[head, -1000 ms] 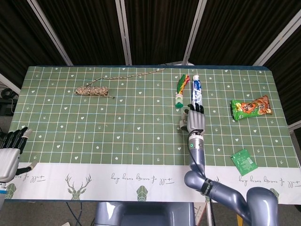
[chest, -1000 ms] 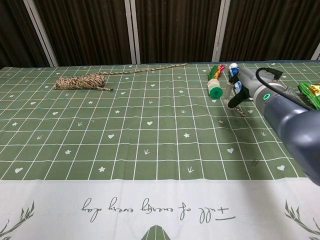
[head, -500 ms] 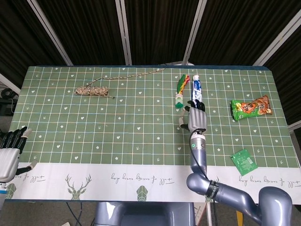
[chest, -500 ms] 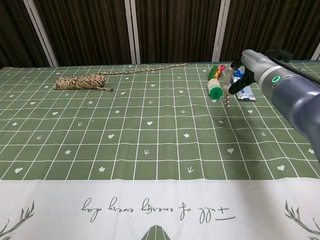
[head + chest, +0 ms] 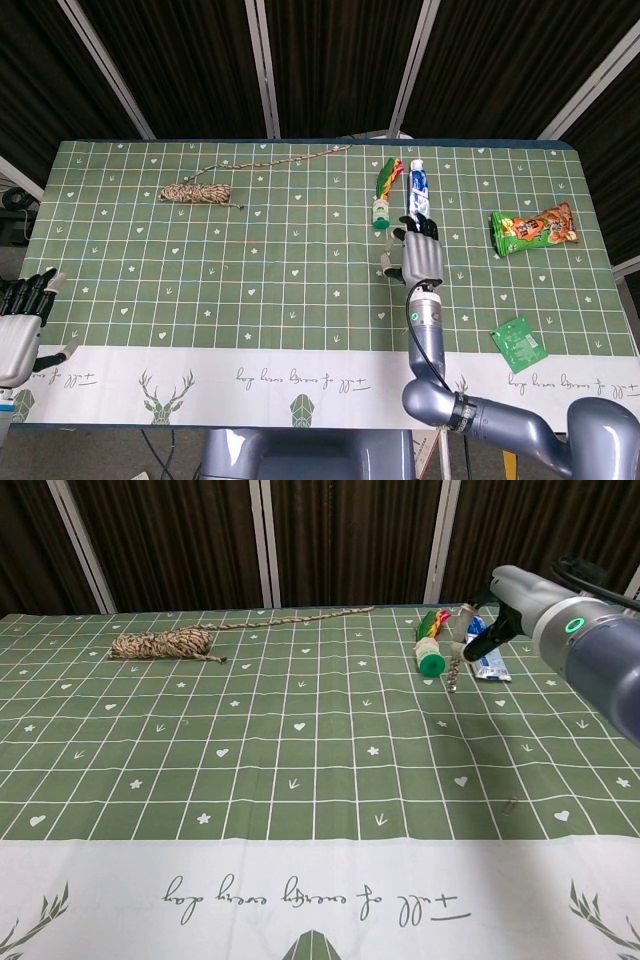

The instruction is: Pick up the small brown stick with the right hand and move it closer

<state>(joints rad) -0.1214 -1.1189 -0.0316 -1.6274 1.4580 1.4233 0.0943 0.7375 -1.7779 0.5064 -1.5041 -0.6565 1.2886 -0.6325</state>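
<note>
Stick (image 5: pixel 453 678) dangling under right robot hand (image 5: pixel 483 630); head view hides it.

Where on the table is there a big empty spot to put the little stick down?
The widest bare patch is the middle of the green cloth, between the rope bundle and the right robot hand. The white front strip is bare too. It is crowded by the green tube, the toothpaste tube and, further right, the snack bag.
</note>
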